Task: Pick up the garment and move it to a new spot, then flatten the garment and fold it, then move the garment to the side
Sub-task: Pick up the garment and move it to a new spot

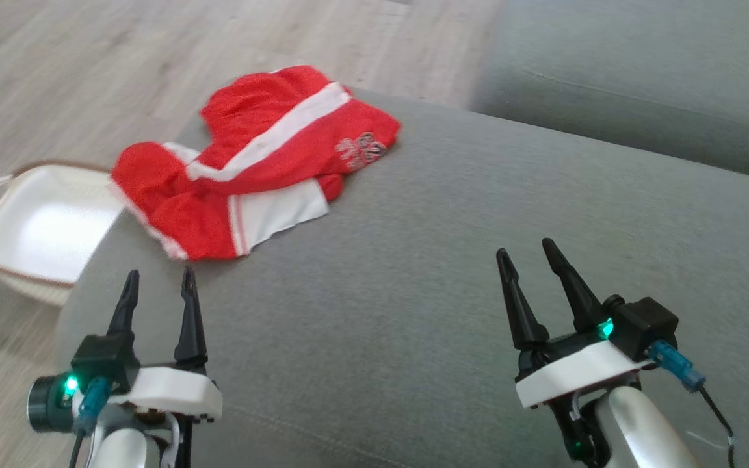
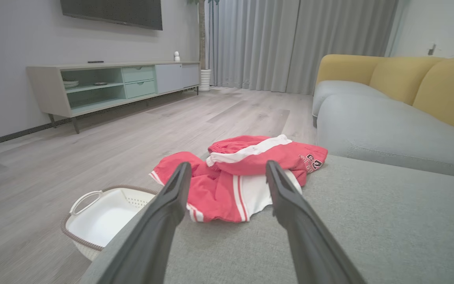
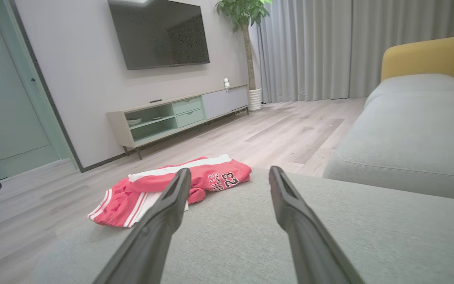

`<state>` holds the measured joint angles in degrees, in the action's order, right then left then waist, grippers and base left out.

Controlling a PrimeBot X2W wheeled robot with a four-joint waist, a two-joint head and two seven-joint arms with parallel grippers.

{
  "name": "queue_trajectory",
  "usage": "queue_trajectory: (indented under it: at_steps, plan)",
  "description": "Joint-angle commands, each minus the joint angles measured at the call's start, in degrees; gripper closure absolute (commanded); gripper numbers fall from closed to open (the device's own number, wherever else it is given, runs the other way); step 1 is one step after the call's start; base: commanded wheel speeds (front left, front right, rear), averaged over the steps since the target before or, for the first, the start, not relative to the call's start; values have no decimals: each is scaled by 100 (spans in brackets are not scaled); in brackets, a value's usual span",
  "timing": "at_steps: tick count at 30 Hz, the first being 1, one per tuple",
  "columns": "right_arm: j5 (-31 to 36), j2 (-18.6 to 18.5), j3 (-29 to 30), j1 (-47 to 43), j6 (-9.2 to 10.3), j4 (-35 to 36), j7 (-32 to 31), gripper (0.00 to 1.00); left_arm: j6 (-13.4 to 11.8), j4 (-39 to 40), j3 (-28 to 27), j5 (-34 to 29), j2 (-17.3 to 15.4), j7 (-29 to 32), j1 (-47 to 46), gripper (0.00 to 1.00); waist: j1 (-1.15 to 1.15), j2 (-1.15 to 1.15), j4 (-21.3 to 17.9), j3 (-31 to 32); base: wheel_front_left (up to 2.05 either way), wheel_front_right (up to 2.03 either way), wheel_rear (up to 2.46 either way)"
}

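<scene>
The garment (image 1: 251, 162) is a red and white pair of shorts, lying crumpled at the far left corner of a grey sofa cushion (image 1: 426, 260). It also appears ahead of the fingers in the left wrist view (image 2: 235, 177) and to the left in the right wrist view (image 3: 172, 185), where a number print shows. My left gripper (image 1: 158, 281) hovers open over the cushion's near left part, short of the garment. My right gripper (image 1: 527, 250) stands open at the lower right, well apart from the garment. Nothing sits between either pair of fingers.
A white basket (image 1: 36, 227) with handles stands on the wooden floor (image 1: 88, 65) left of the cushion, just below the garment's edge. Another grey sofa seat (image 1: 641, 84) lies beyond to the right. A TV cabinet (image 2: 108, 85) lines the far wall.
</scene>
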<state>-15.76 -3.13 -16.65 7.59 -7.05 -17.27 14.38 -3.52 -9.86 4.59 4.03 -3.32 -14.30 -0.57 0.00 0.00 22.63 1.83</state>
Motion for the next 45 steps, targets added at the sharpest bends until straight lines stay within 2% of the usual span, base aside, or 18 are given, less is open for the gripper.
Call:
queue_trajectory:
  at_steps: [1, 6, 12, 14, 17, 20, 24, 27, 31, 37, 45]
  plan:
    - [-32, 25, -126, 177, -44, 211, 62, 0, 19, 158, -215, -59, -34, -70, -243, 0, 0, 0, 268, -14, 0, 0, 0]
    - [-66, 25, -148, 176, -44, 211, 62, 0, 76, 154, -261, -62, -43, -70, -258, 0, 0, 0, 466, -31, 0, 0, 0]
    - [-88, 25, -226, 189, -44, 259, 62, 0, 143, 144, -332, -1, -33, -70, -254, 0, 0, 0, 462, -35, 0, 0, 0]
    - [-87, 25, -247, 190, -44, 288, 62, 0, 209, 41, -372, 76, -35, -70, -298, 0, 0, 0, 426, -42, 0, 0, 0]
    - [-59, 23, -262, 206, -44, 320, 62, 0, 469, -208, -420, 260, -170, -51, -615, 0, 0, 0, 350, -93, 0, 0, 0]
    - [-37, 13, -253, 237, -44, 364, 62, 0, 715, -437, -486, 572, -303, 495, -1082, 0, 0, 0, 237, -166, 0, 0, 0]
    - [-46, -25, -290, 285, -44, 413, 62, 0, 855, -796, -597, 945, -544, 1520, -1766, 0, 0, 0, 66, -332, 0, 0, 0]
    - [-64, -87, -325, 358, -44, 409, 62, 0, 894, -1266, -663, 1100, -780, 2225, -2307, 0, 0, 0, -106, -492, 0, 0, 0]
    - [-79, -150, -378, 477, -44, 429, 62, 0, 900, -1826, -803, 1258, -984, 2597, -2848, 0, 0, 0, -342, -691, 0, 0, 0]
    - [-127, -292, -482, 762, -44, 477, 62, 0, 878, -3317, -1139, 1557, -1336, 2773, -3554, 0, 0, 0, -945, -1123, 0, 0, 0]
    - [-195, -395, -367, 982, -44, 574, 62, 0, 973, -4793, -1280, 1880, -1535, 2990, -3918, 0, 0, 0, -1519, -1589, 0, 0, 0]
